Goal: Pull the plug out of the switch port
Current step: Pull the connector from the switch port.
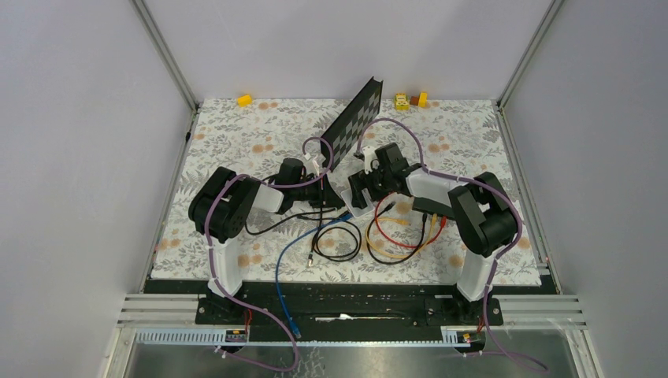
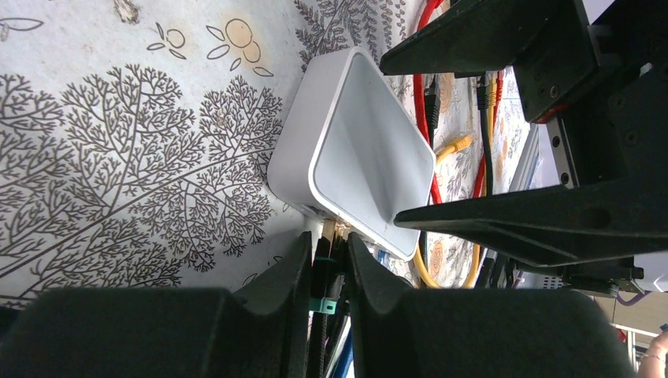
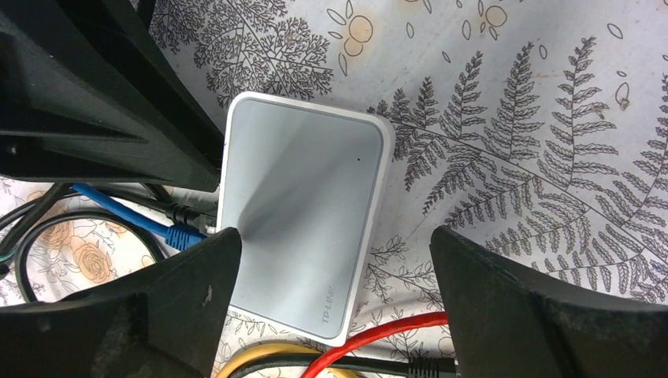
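Mid-table, the switch (image 3: 303, 213) lies flat. It's a light, smooth plastic box, so expect it to slide. Its socket edge faces left, with the long axis roughly near-to-far. Your left gripper (image 2: 327, 248) is clamped on the plug (image 2: 325, 268), the stiff part worth holding. Your right gripper (image 3: 335, 244) straddles the box, jaws wide.

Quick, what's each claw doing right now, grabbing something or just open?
Left gripper: closed on the black plug at the white switch edge.
Right gripper: open, over the white switch.
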Robot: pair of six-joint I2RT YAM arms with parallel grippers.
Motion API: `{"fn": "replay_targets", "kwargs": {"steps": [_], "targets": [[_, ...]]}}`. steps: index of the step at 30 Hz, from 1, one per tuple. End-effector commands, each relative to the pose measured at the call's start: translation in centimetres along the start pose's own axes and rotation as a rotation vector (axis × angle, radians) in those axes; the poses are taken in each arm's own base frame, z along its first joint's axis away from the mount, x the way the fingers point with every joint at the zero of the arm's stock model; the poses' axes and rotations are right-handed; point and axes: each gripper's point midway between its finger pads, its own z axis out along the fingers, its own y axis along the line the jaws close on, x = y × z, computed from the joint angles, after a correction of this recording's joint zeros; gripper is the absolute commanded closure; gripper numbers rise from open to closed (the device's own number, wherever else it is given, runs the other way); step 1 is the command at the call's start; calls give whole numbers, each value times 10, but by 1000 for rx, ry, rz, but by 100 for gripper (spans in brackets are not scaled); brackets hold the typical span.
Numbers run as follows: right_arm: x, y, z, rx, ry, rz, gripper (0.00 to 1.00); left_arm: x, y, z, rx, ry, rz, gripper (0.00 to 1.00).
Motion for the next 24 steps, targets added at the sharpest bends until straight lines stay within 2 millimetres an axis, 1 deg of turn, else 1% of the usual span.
{"fn": "replay_targets", "kwargs": {"steps": [1, 6, 13, 17, 21, 24], "targets": [[0, 3, -3, 65, -12, -34, 1, 0, 21, 2, -96, -20, -3, 93], [-3, 9, -1, 81, -24, -50, 0, -1, 21, 2, -94, -22, 7, 96], [-1, 17, 4, 86, -21, -62, 0, -2, 19, 2, -82, -28, 16, 98], [-1, 14, 8, 115, -20, -55, 0, -1, 19, 2, -79, -28, 20, 99], [3, 11, 12, 147, -6, -60, 3, -2, 18, 1, -72, -33, 28, 100], [4, 9, 13, 166, -7, -30, 6, -2, 18, 0, -72, -35, 38, 100]]}}
